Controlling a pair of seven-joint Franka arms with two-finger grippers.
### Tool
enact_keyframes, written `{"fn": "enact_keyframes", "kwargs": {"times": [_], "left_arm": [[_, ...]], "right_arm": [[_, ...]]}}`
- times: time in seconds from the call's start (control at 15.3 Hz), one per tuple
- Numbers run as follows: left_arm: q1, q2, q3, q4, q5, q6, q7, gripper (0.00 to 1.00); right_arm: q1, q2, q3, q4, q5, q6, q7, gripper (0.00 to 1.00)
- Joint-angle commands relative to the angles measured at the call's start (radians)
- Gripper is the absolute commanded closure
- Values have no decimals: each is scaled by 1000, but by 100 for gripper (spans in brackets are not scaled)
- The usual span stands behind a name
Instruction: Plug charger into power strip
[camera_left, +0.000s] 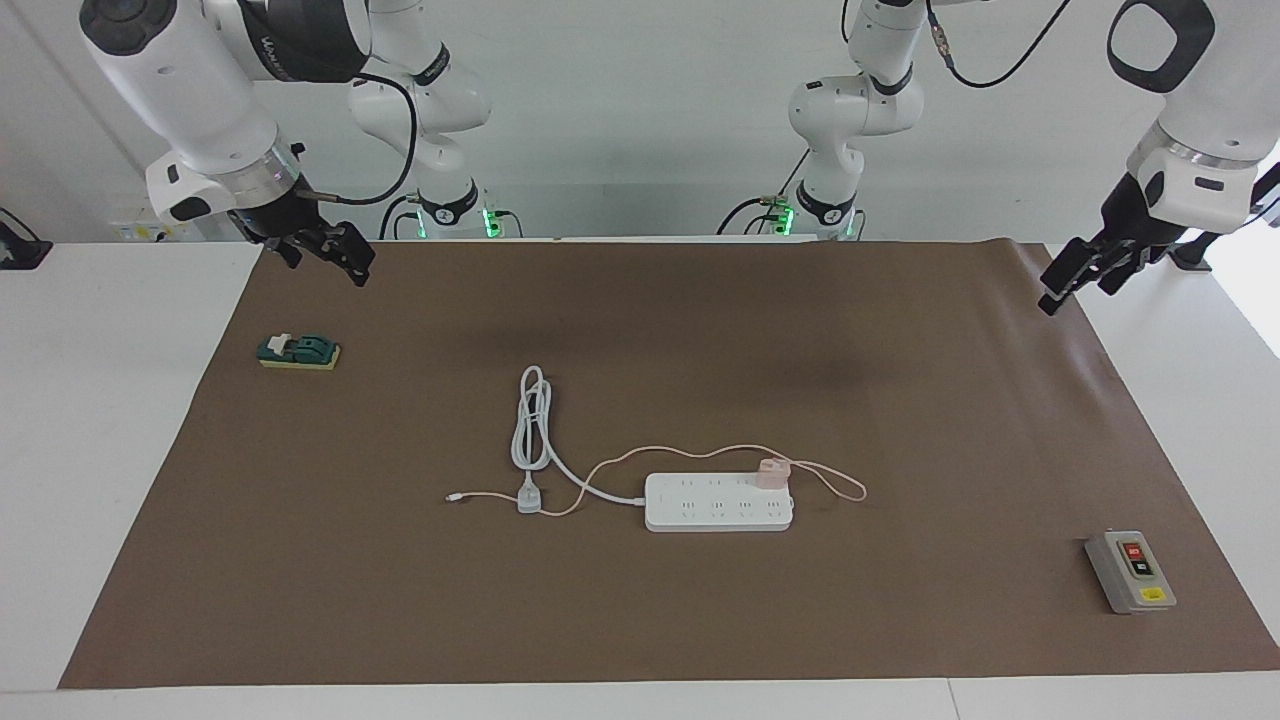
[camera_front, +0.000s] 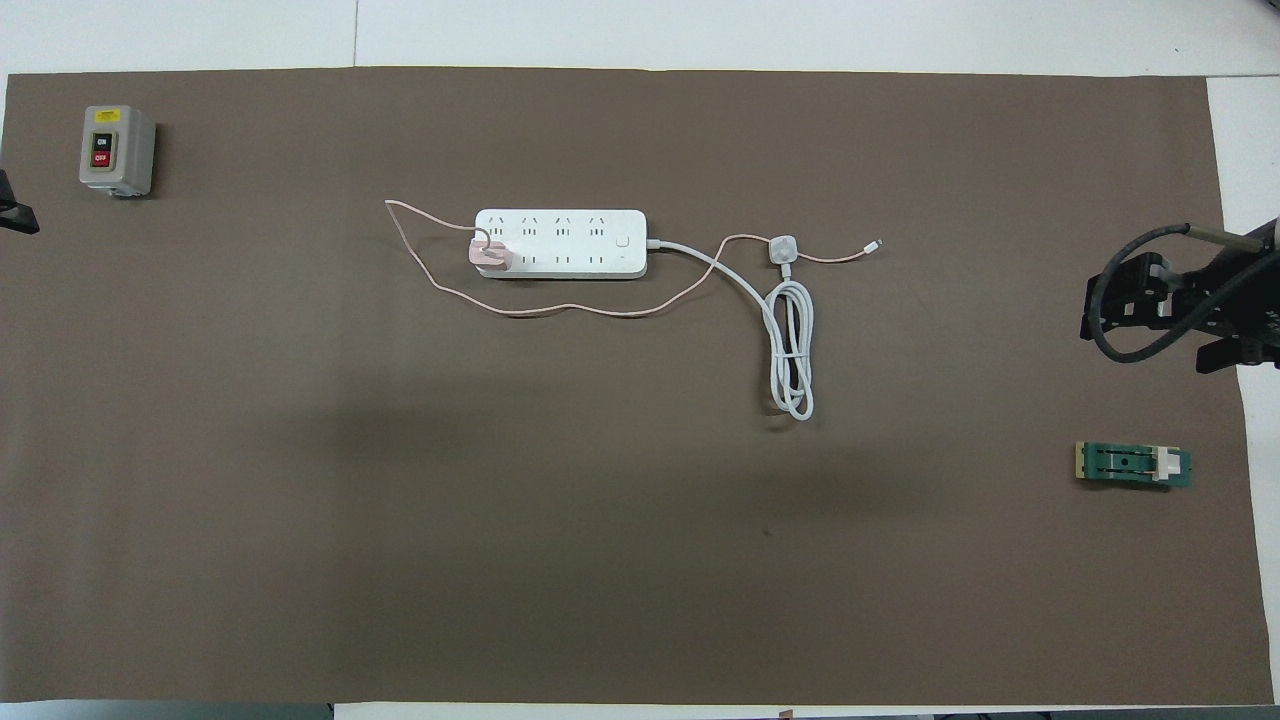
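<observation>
Two of my grippers hang over the edges of the brown mat (camera_left: 640, 620) that covers most of the white table (camera_left: 100, 420). My left gripper (camera_left: 1078, 268) hangs over the mat's edge at the left arm's end with its jaws apart and nothing between them. My right gripper (camera_left: 335, 250) hangs over the middle of the mat's edge at the right arm's end, also spread wide and empty.

Near the middle of the mat lies the power strip (camera_front: 560, 243), flat, with two rows of sockets facing up. Its thick white cord (camera_front: 790, 350) runs toward the right arm's end and loops back toward me, ending in a grey-white plug (camera_front: 783, 248). The charger (camera_front: 491, 256) sits on the strip at its end toward the left arm, in the row nearer to me, and its thin pink cable (camera_front: 560, 311) curls out and trails along the strip.

The grey switch box (camera_front: 116, 150) stands in the corner at the left arm's end; its buttons read ON and OFF. A small green block (camera_front: 1133, 465) lies at the right arm's end.
</observation>
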Motion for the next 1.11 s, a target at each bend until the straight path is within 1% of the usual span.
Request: {"fn": "enact_keyframes", "kwargs": {"times": [0.0,0.13,0.2,0.33,0.52,0.72,0.85,1.05], "left_arm": [[22,-50,-40,-75,15,-19,46,0],[23,-62,-73,-98,18,-38,50,0],[23,-79,-89,-127,18,-24,52,0],[22,-81,-129,-143,17,-19,56,0],[-4,-130,-130,-222,14,8,50,0],[-11,-130,-132,-219,11,19,56,0],[-11,-125,-132,-218,12,25,119,0],[-9,-125,-130,-215,-14,47,132,0]], "right_arm": [[-18,-26,17,-28,-7,4,-18,0],[-18,-26,17,-28,-7,4,-18,0],[-18,-26,17,-28,-7,4,-18,0],[-18,-26,17,-28,-7,4,-23,0],[-18,-28,19,-25,0,11,-26,0],[-19,-28,19,-25,5,14,-69,0],[-19,-28,19,-27,5,33,-133,0],[-19,-28,17,-27,5,36,-184,0]]}}
